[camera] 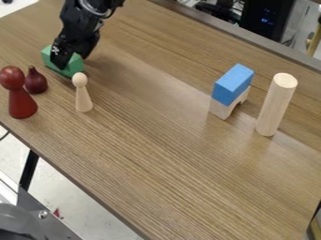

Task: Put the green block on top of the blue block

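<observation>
Tool (pixel 72 57) down at green block (pixel 74 67), upper left of worktop (pixel 156 164) — red figure (pixel 22 104), small maroon piece (pixel 36 83), pale peg figure (pixel 83 100) near. Right side: blue block (pixel 233 84) atop pale arched block (pixel 222 109) — pale cylinder (pixel 276 105) upright just beside.

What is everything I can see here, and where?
Green block: one, green, table's upper left
Arch block: one, pale wood, table's right side
Blue block: one, blue, on the arch block
Cylinder: one, pale wood, upright, right of the arch block
Peg figure: one, pale wood, near the green block
Large figure: one, red, left edge
Pear-shaped piece: one, dark red, beside the large figure
Table: one, brown, centre
Case: one, black, behind the table, top right
Metal fixture: one, grey, lower left
Arm with gripper: one, black, at the green block
</observation>
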Available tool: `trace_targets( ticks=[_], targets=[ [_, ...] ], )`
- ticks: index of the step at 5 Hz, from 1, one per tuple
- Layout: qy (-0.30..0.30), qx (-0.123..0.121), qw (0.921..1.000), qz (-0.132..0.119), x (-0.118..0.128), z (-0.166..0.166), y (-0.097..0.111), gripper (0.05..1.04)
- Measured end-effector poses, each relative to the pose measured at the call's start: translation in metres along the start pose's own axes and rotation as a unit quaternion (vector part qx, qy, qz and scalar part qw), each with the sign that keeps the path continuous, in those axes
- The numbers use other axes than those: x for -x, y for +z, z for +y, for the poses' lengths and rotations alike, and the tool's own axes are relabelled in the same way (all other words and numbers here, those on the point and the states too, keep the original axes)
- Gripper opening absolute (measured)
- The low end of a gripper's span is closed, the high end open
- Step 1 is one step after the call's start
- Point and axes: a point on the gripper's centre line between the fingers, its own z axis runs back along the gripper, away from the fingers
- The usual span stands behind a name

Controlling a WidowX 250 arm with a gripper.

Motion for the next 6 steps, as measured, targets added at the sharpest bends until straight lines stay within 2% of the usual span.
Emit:
trace_targets(
  ticks=[1,2,3,4,5,6],
  targets=[
    [0.002,0.008,1.0,0.001,-0.003,-0.002,-0.002,0.677],
    [-0.007,0.018,0.9998,-0.005,-0.004,-0.003,0.0,0.583],
    [-0.05,0.082,0.9953,-0.016,-0.008,-0.009,0.024,0.581],
    [-0.132,0.168,0.9754,-0.056,0.005,-0.028,0.072,0.581],
    [-0.232,0.244,0.9383,-0.079,0.04,-0.046,0.123,0.581],
    [-0.326,0.302,0.8933,-0.067,0.073,-0.055,0.154,0.581]
  ],
)
